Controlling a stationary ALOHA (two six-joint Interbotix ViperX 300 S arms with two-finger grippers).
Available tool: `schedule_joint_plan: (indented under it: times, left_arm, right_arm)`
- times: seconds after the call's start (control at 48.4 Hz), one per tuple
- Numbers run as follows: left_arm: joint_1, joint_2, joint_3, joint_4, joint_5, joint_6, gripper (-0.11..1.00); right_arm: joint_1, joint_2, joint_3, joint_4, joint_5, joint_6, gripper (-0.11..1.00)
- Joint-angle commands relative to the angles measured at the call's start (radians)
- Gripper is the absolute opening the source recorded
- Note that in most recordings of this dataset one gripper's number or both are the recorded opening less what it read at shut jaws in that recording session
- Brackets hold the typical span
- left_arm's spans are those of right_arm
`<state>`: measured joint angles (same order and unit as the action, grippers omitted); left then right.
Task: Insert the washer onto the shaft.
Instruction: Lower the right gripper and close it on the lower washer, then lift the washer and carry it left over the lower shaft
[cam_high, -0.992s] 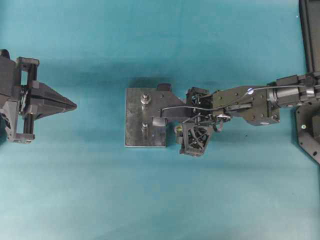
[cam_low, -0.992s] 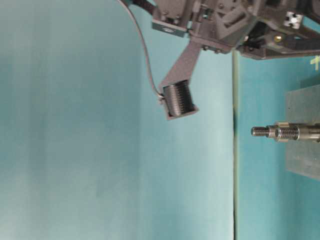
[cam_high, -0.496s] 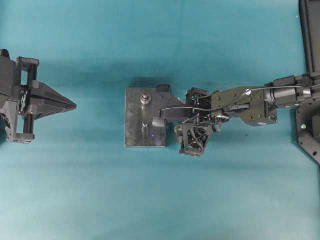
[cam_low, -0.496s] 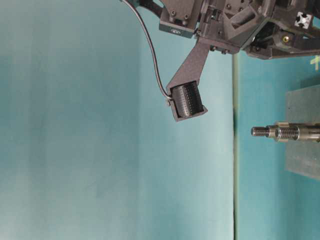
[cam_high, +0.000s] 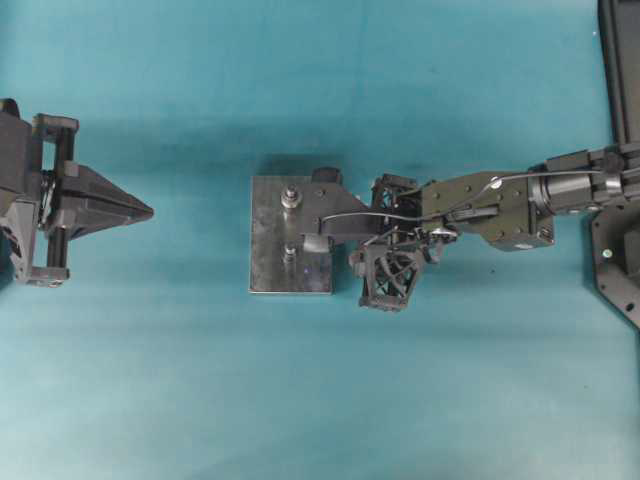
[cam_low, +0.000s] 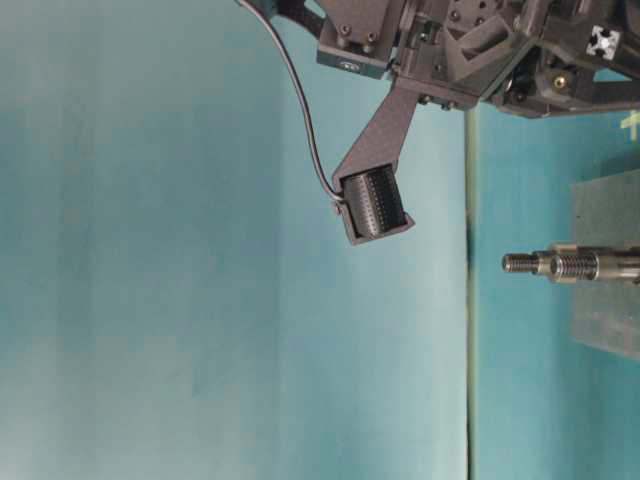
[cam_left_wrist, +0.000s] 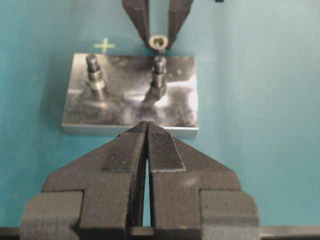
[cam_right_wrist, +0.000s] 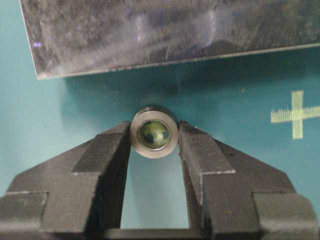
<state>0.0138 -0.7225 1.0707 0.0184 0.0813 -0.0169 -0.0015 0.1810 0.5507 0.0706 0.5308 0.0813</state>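
Note:
A small metal washer (cam_right_wrist: 154, 135) lies on the teal mat just off the edge of the steel plate (cam_right_wrist: 150, 30). My right gripper (cam_right_wrist: 154, 137) has both fingertips pressed against the washer's sides, low over the mat. From the left wrist view the washer (cam_left_wrist: 158, 43) sits between those fingers beyond the plate (cam_left_wrist: 125, 110), which carries two upright threaded shafts (cam_left_wrist: 159, 70) (cam_left_wrist: 94, 70). Overhead, the right gripper (cam_high: 357, 262) hangs at the plate's right edge (cam_high: 268, 240). My left gripper (cam_high: 148, 211) rests far left, shut and empty (cam_left_wrist: 147, 125).
A yellow cross mark (cam_right_wrist: 297, 114) is printed on the mat beside the plate. The right arm's black base (cam_high: 615, 250) fills the right edge. The wrist camera barrel (cam_low: 372, 203) hangs above the shafts (cam_low: 560, 264). Open mat lies between the left gripper and the plate.
My right gripper's jaws have closed in from wide apart onto the washer. The wrist shifted slightly. The left arm has not moved.

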Motion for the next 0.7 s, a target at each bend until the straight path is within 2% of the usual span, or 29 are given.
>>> schedule_joint_plan:
  times: [0.0,0.186,0.434,0.682]
  left_arm:
    - [0.0,-0.002,-0.015,0.003,-0.009,-0.002,0.0]
    - [0.0,-0.002,-0.015,0.003,-0.009,-0.002,0.0]
    - [0.0,-0.003,-0.012,0.003,-0.009,-0.003,0.0]
    - [0.0,-0.003,-0.011,0.003,-0.009,-0.003,0.0]
  right_arm:
    - [0.003,-0.055,-0.043,-0.002,0.023,0.009,0.33]
    - [0.003,-0.106,-0.132,-0.014,0.095,0.008,0.33]
    - [0.003,-0.097,-0.276,-0.031,0.152,-0.002,0.33]
    - [0.006,-0.063,-0.314,-0.037,0.158,-0.014,0.33]
